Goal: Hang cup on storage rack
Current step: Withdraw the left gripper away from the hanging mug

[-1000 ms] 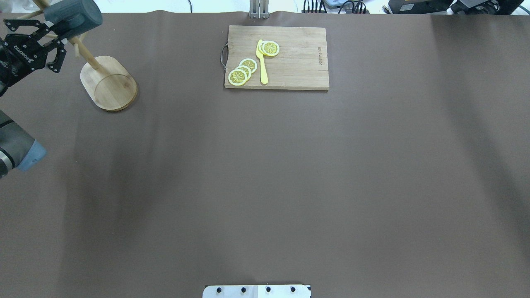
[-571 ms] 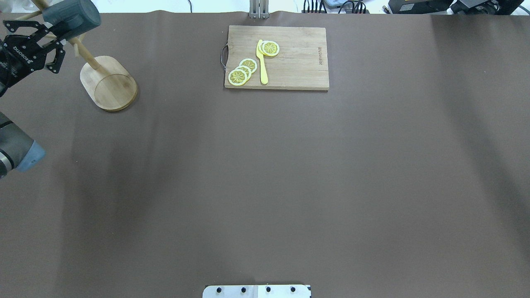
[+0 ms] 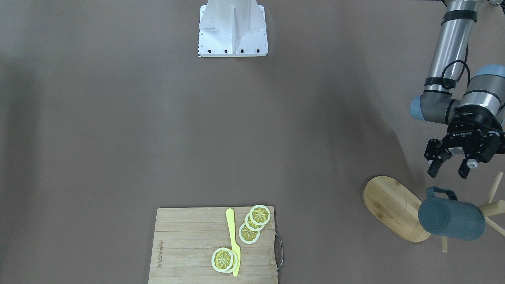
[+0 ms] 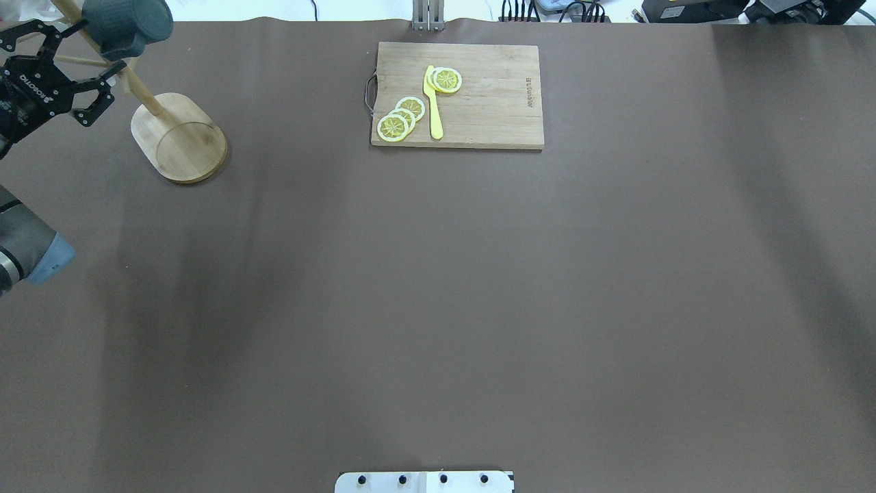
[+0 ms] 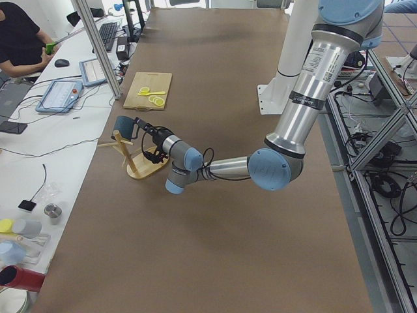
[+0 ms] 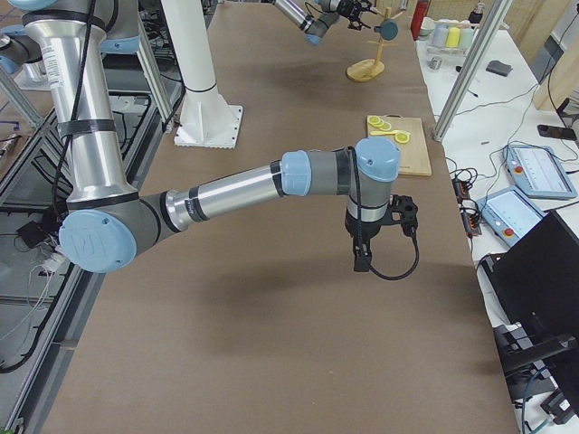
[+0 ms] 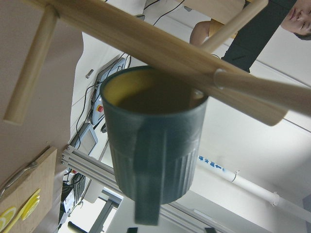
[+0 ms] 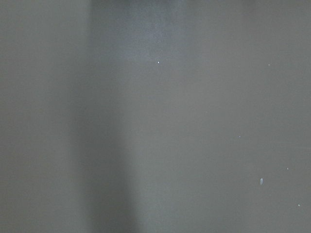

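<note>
The left tool (image 3: pixel 448 172) hangs with its fingers (image 3: pixel 432 170) well apart. Nothing sits between them and they touch nothing.

Just beyond the fingertips is the cup (image 3: pixel 451 219), lying on its side up on the rack (image 3: pixel 388 205), clear of the table (image 3: pixel 118 118). Its handle (image 3: pixel 441 193) points back toward the tool, and its mouth faces the rack's post.

In the left wrist view the cup sits straight ahead of the tool — handle toward the camera, yellowish inside showing. The post (image 7: pixel 146 43) and a peg (image 7: pixel 252 94) cross at its rim. Just how the pegs carry it I cannot tell. The rack's oval base rests on the table ahead of the tool and below it, apart from the fingers.

The right tool (image 6: pixel 360 260) shows only in the side view from the right, hanging point-down over the table, well apart from cup and rack. Whether its fingers stand apart or together I cannot tell. Its wrist camera sees only table surface.

A board (image 3: pixel 189 244) with lemon slices (image 3: pixel 254 223) and a yellow knife (image 3: pixel 233 240) lies on the table, well apart from both tools.
</note>
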Controlling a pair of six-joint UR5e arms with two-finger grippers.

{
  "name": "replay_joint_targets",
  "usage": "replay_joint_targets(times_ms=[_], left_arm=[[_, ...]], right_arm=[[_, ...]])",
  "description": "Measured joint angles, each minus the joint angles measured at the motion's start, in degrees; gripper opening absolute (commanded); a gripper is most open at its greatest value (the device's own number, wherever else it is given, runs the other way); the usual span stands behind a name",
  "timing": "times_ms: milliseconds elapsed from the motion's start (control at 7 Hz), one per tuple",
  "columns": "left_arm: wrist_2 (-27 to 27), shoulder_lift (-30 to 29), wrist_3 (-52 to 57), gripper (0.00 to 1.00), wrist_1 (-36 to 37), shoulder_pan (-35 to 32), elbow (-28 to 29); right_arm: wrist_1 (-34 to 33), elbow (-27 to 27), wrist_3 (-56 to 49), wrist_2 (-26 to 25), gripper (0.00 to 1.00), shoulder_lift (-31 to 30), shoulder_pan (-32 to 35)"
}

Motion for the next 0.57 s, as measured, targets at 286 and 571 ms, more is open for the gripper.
replay_joint_targets(times_ms=[286,571], left_arm=[[0.0,0.4,-1.7,0.98,0.0,-0.7,-0.3],[-0.3,3.6,-4.0,0.98,-0.1,-2.1,-3.9]], right_arm=[[0.0,-0.1,0.0,-0.1,1.0,0.2,0.0],[0.0,-0.1,0.0,-0.1,1.0,0.3,0.0]])
